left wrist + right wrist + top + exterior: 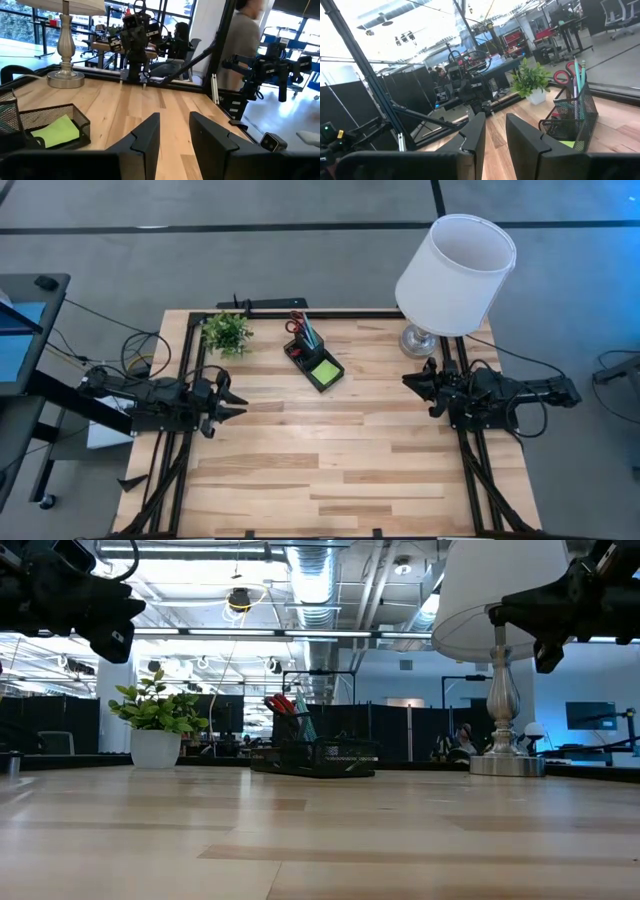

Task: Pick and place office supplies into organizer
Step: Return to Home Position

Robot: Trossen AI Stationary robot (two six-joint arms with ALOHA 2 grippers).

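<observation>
Organizer (313, 360), black mesh, holds red-handled scissors (296, 325), pens (310, 335) and lime sticky pad (325, 369); it sits between left tool (236, 402) and right tool (412, 384), both slightly parted, empty.

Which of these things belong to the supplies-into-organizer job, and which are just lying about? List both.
Part of the job: organizer, holding the red-handled scissors, pens and green sticky notes; left tool and right tool, both open and empty, at the table's sides.

Just lying about: potted plant, lamp, a person beyond the table.
</observation>
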